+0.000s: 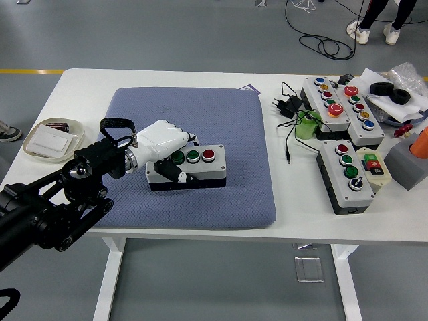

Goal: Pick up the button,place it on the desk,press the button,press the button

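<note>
A grey button box point(197, 166) with two green buttons and one red button lies on the blue-grey pad point(221, 120). My left hand point(164, 148), white with a black arm behind it, is opening at the box's left end, fingers curled over its top and thumb against its front side. The box's left end is hidden under the hand. My right arm does not show.
A white dish point(52, 138) sits at the table's left edge. At the right stand several other button boxes point(346, 175), a black adapter with cable point(286, 107), a green object point(306, 127) and an orange thing point(421, 142). A person's feet point(374, 30) show at the top right.
</note>
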